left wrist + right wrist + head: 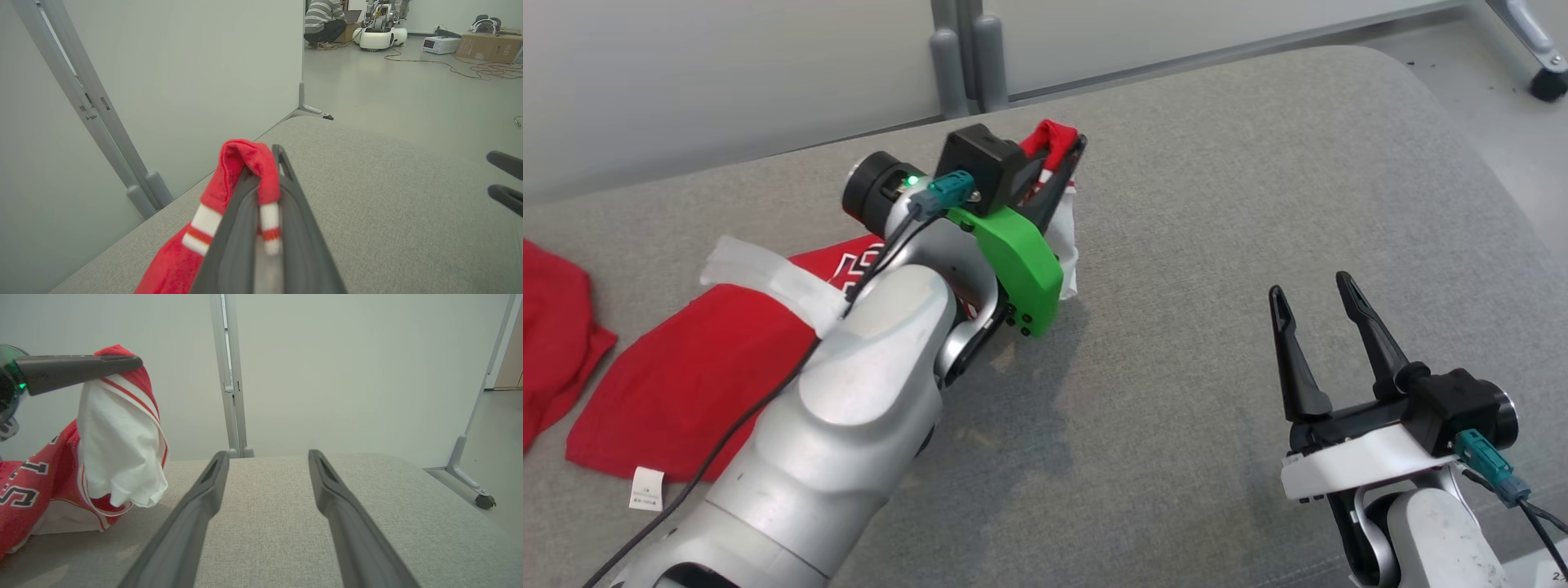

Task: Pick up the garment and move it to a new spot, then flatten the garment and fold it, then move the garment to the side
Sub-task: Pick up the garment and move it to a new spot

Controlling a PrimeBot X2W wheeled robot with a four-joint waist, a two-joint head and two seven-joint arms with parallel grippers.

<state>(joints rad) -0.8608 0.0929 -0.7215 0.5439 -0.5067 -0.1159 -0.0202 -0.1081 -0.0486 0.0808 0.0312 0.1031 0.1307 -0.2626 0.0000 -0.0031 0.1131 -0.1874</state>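
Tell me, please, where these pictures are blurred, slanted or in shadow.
Head view: even light, no glare; the left arm casts a soft shadow on the grey fabric surface. Left wrist view: the left gripper's dark fingers are blurred near the lens; the grey metal post slants. Right wrist view: the red and white garment is sharp.

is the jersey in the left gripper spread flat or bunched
Bunched. The left gripper is shut on the jersey, holding one red edge up; a white sleeve hangs crumpled, the rest lies rumpled on the grey cushion.
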